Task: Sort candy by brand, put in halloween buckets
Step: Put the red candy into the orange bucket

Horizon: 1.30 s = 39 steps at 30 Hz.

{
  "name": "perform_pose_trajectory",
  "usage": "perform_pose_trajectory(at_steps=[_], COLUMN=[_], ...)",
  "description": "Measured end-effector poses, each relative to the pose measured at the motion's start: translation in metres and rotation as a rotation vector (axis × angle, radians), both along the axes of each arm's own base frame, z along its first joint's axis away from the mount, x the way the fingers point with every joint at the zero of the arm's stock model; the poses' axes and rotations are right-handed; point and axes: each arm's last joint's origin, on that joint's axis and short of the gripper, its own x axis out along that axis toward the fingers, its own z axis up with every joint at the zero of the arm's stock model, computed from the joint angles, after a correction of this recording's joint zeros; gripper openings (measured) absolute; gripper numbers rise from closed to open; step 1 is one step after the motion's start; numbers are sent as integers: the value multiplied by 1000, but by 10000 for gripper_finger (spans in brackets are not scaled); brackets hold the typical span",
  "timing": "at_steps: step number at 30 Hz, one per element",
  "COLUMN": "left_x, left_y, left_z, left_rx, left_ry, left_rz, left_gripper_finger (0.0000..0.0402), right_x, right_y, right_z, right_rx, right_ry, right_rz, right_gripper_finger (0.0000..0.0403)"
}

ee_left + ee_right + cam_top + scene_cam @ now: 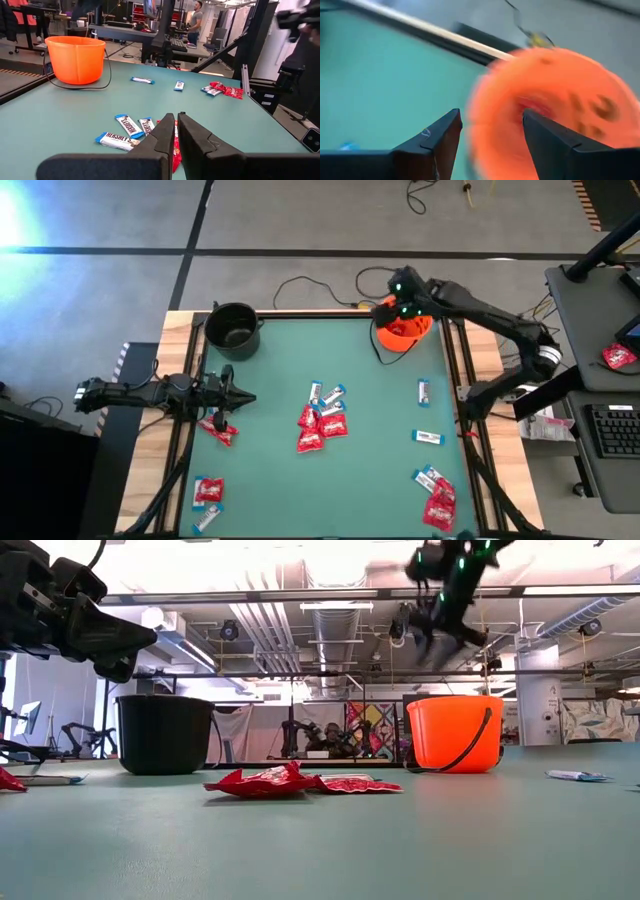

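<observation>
High view: right tool [397, 308] over orange bucket [408, 332] at tabletop [280, 480] 1 o'clock, black cauldron [234, 328] at 11, candy cluster [322, 420] central, bars' long axes mixed; left wrist: left tool [176, 131] fingers pressed together; right wrist: fingers [439, 139] spread, empty.

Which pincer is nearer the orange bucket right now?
Right. The right pincer hangs open just above the orange bucket at the table's far right corner. The left pincer, nearly shut, waits across the table near the left edge.
</observation>
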Motion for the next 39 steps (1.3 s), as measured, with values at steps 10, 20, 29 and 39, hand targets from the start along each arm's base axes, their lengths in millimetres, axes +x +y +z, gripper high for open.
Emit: perform_pose_trajectory(at_steps=[10,20,29,39], left_x=[0,0,0,0], left_y=[0,0,0,0], left_z=[0,0,0,0], left_rx=[0,0,0,0], left_ry=[0,0,0,0], left_rz=[0,0,0,0], left_gripper_finger=[6,6,6,6], right_x=[63,112,142,160], right_y=[121,198,234,236], right_z=[7,-61,-138,-181], right_rx=[-211,-145,-62,-5], right_ry=[-57,118,257,309], right_rz=[667,950,1050,1039], right_gripper_finger=[196,205,212,212])
